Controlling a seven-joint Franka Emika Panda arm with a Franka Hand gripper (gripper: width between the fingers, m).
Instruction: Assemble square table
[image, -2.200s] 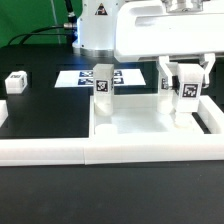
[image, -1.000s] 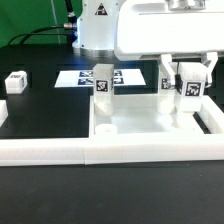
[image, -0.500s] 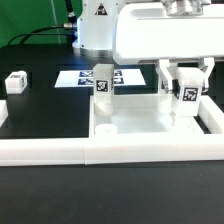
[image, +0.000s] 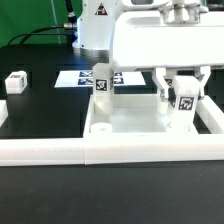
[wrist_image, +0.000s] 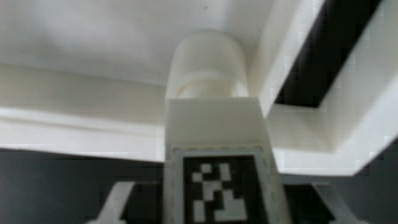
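The square table's white top lies flat behind the front wall, rim up. One tagged leg stands upright at its far corner on the exterior view's left. My gripper is shut on a second tagged leg, holding it upright over the near corner on the right, its lower end at the slab. In the wrist view that leg runs out from between my fingers toward the table top, close to its raised rim. A loose leg block lies on the black table far to the left.
A long low white border wall runs across the front. The marker board lies flat behind the table top, near the robot's base.
My gripper has come down with the leg, bringing its lower end onto the table top's near right corner. The standing leg and the loose block have not moved.
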